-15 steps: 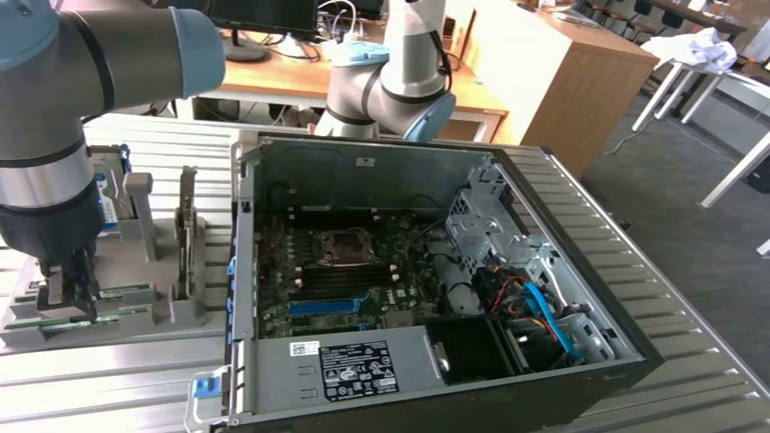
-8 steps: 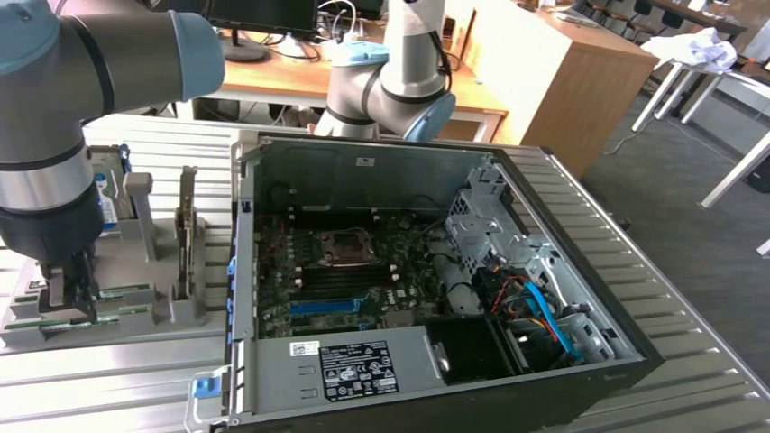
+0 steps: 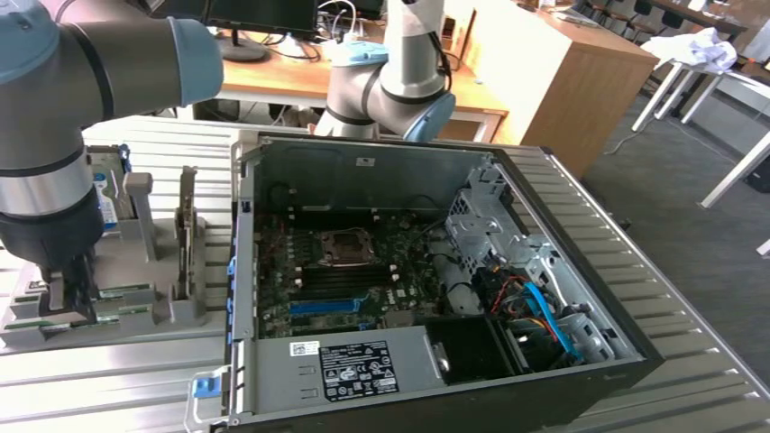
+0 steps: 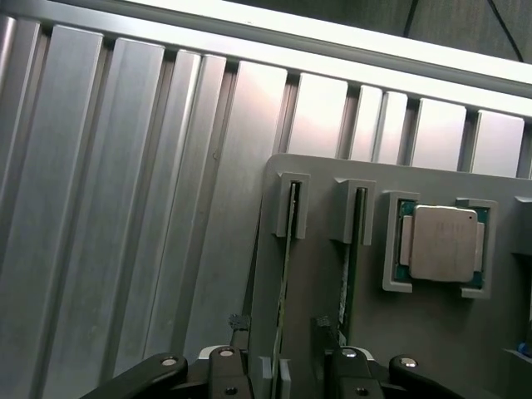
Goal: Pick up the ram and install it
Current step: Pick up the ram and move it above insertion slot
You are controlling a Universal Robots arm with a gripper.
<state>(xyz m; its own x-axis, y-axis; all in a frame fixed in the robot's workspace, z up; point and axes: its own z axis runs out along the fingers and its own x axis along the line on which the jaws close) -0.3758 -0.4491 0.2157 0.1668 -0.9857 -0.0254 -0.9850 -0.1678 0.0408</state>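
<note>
Two ram sticks stand edge-on in slots of a grey holder [image 4: 316,274]. One ram [image 4: 289,237] runs between my open gripper [image 4: 280,326] fingers, which straddle its near end without pressing on it. The second ram [image 4: 357,241] lies just outside one finger [image 4: 322,322]. In the exterior view my gripper [image 3: 67,293] reaches down onto the holder [image 3: 157,316] at that view's left, where green ram edges [image 3: 126,292] show. The open computer case [image 3: 270,379] lies beside it, its motherboard's dark ram slots [image 3: 361,276] below the processor socket [image 3: 343,248].
A square silver processor [image 4: 439,243] sits in its own pocket of the holder. A dark expansion card [image 3: 187,230] and other parts stand upright on the holder. A second robot arm [image 3: 391,90] stands behind the case. Everything rests on a ribbed metal table [image 3: 108,379].
</note>
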